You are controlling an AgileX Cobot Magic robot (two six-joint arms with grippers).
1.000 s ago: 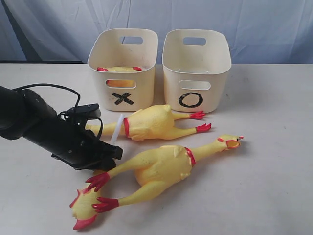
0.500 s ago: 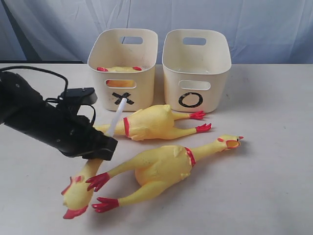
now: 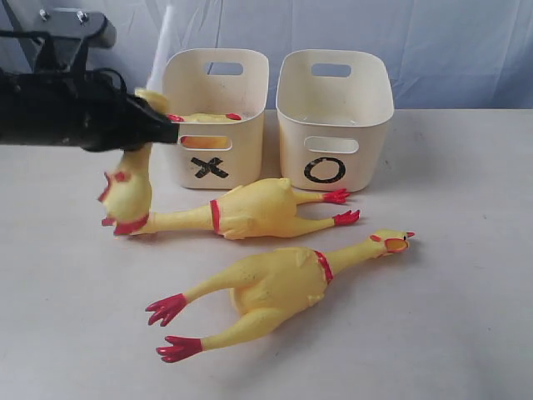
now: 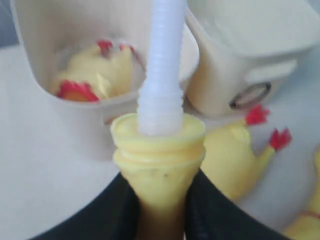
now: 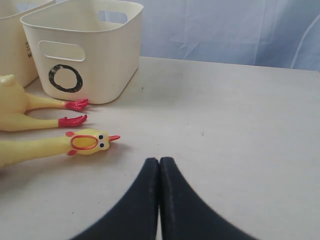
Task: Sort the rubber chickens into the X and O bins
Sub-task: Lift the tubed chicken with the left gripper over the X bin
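My left gripper (image 3: pixel 158 130) (image 4: pixel 162 197) is shut on the neck of a rubber chicken (image 3: pixel 127 193) (image 4: pixel 159 150). It hangs head down in the air, just left of the X bin (image 3: pixel 246 150) (image 4: pixel 37 80), with a white tube (image 3: pixel 162 42) (image 4: pixel 162 70) sticking up from it. Another chicken (image 3: pixel 204 118) (image 4: pixel 95 75) lies inside the X bin. Two more lie on the table in front of the bins, the middle chicken (image 3: pixel 254 208) and the front chicken (image 3: pixel 275 283) (image 5: pixel 85 142). The O bin (image 3: pixel 366 117) (image 5: pixel 107 50) looks empty. My right gripper (image 5: pixel 160 161) is shut and empty, low over the table.
A pale sheet (image 3: pixel 433 42) hangs behind the bins. The two bins stand side by side at the back of the table (image 3: pixel 466 292). The left arm's black body (image 3: pixel 58 112) reaches in from the left edge.
The left gripper has lifted the tubed chicken from the table's front left up and back to the X bin's left side. The other chickens and the right gripper have stayed put.
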